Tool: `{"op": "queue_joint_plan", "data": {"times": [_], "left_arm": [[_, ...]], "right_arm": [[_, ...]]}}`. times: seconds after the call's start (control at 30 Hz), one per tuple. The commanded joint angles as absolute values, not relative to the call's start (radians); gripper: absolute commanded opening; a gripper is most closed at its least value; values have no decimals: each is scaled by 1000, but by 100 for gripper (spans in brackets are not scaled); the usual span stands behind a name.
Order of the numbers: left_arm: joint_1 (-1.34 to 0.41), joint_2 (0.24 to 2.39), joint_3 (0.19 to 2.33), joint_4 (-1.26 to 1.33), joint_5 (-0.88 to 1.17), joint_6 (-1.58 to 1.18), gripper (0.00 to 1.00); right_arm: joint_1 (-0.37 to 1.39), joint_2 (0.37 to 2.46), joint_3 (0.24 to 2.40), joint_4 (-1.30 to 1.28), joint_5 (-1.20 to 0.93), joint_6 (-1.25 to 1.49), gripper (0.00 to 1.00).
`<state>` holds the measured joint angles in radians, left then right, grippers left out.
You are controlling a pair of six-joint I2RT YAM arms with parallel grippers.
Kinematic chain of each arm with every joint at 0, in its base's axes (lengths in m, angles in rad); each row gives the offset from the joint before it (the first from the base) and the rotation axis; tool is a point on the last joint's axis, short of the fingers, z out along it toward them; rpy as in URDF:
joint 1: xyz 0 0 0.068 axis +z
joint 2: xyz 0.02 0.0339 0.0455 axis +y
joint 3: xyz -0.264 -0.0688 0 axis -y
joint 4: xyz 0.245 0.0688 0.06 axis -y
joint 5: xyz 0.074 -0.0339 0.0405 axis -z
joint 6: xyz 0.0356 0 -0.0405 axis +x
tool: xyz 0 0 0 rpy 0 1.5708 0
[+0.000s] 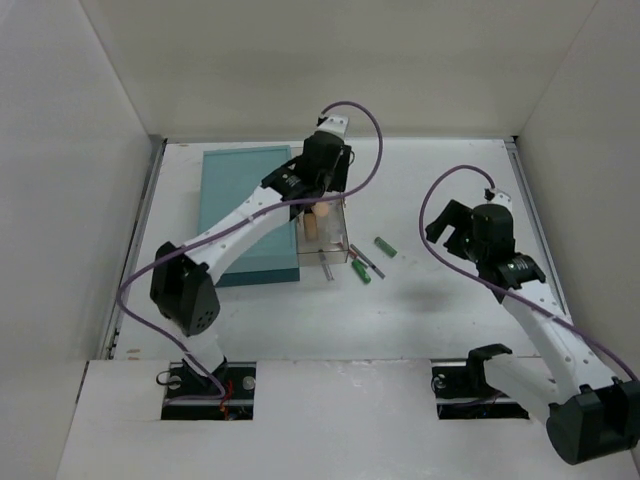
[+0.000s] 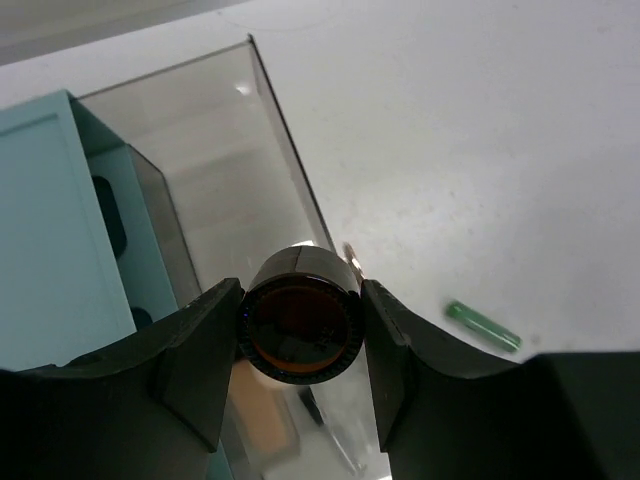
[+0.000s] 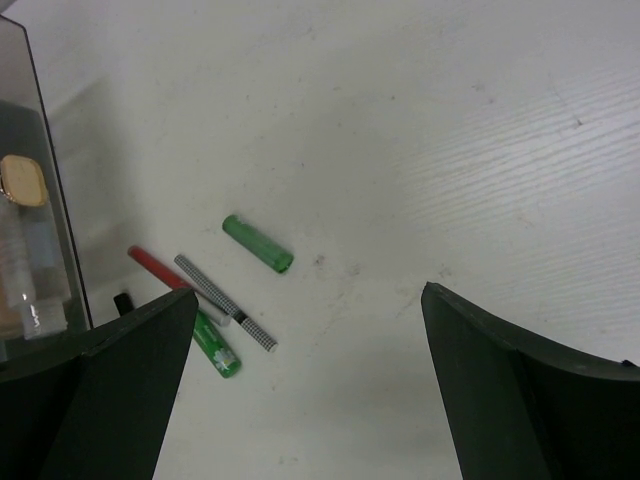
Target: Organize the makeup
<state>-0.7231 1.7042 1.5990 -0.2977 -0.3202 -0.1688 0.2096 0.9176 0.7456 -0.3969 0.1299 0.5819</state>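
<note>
My left gripper [image 2: 300, 335] is shut on the round brown piece [image 2: 300, 322] and holds it over the clear organizer [image 2: 285, 165]. In the top view this gripper [image 1: 323, 198] hangs above the organizer [image 1: 338, 240], with a peach sponge [image 1: 313, 224] inside. My right gripper [image 3: 310, 375] is open and empty above the table; in the top view it [image 1: 452, 226] is right of the loose makeup. Two green tubes [image 3: 257, 244] [image 3: 215, 345], a grey checked pencil [image 3: 225, 302] and a red pencil [image 3: 152, 266] lie on the table beside the organizer.
The big teal box [image 1: 245, 215] lies left of the organizer, touching it. White walls close in the table on the left, back and right. One green tube [image 2: 482, 326] shows right of my left fingers. A thin grey pencil [image 1: 326, 264] pokes out at the organizer's front.
</note>
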Motion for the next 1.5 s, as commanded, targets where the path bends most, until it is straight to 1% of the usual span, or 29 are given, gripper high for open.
{"op": "queue_joint_plan", "data": {"times": [0.0, 0.17, 0.23, 0.27, 0.3, 0.33, 0.37, 0.4, 0.5, 0.53, 0.57, 0.6, 0.7, 0.77, 0.87, 0.97, 1.0, 1.13, 1.3, 1.47], "left_arm": [[-659, 1793, 1716, -265, -295, -155, 12], [-587, 1928, 1815, -290, -293, -160, 12], [-567, 1951, 1822, -291, -299, -164, 15], [-561, 1954, 1822, -291, -299, -167, 20], [-555, 1957, 1821, -291, -299, -169, 27], [-553, 1957, 1819, -294, -299, -170, 35], [-553, 1956, 1818, -298, -296, -170, 45], [-554, 1951, 1818, -298, -293, -167, 52], [-562, 1937, 1816, -298, -290, -163, 60], [-562, 1936, 1816, -296, -290, -163, 60], [-562, 1933, 1818, -298, -290, -163, 63], [-562, 1930, 1818, -299, -290, -163, 68], [-562, 1911, 1818, -305, -290, -161, 76], [-562, 1885, 1818, -307, -288, -160, 78], [-559, 1823, 1812, -311, -287, -153, 84], [-544, 1738, 1773, -324, -288, -153, 98], [-535, 1705, 1749, -324, -291, -155, 100], [-476, 1570, 1622, -308, -313, -173, 100], [-342, 1401, 1427, -311, -368, -233, 100], [-162, 1276, 1214, -321, -338, -353, 100]], "right_arm": [[232, 966, 808, -308, 124, 589, 100], [248, 1100, 841, -259, 126, 584, 100], [251, 1184, 864, -220, 124, 574, 100], [252, 1233, 882, -210, 121, 566, 100], [257, 1279, 902, -204, 114, 558, 100], [263, 1319, 920, -199, 103, 552, 100], [271, 1347, 933, -193, 92, 551, 99], [277, 1371, 945, -186, 87, 551, 97], [286, 1431, 969, -153, 75, 537, 88], [286, 1452, 980, -152, 71, 535, 86], [286, 1472, 988, -152, 68, 535, 84], [286, 1489, 989, -146, 64, 535, 82], [286, 1548, 1003, -134, 58, 534, 75], [286, 1597, 1025, -124, 48, 529, 71], [286, 1664, 1063, -121, 29, 522, 67], [286, 1700, 1080, -118, 21, 518, 63], [286, 1710, 1081, -115, 18, 518, 62], [288, 1732, 1069, -114, -12, 522, 56], [288, 1732, 1039, -101, -26, 532, 55], [288, 1732, 1045, -101, -28, 529, 56]]}}
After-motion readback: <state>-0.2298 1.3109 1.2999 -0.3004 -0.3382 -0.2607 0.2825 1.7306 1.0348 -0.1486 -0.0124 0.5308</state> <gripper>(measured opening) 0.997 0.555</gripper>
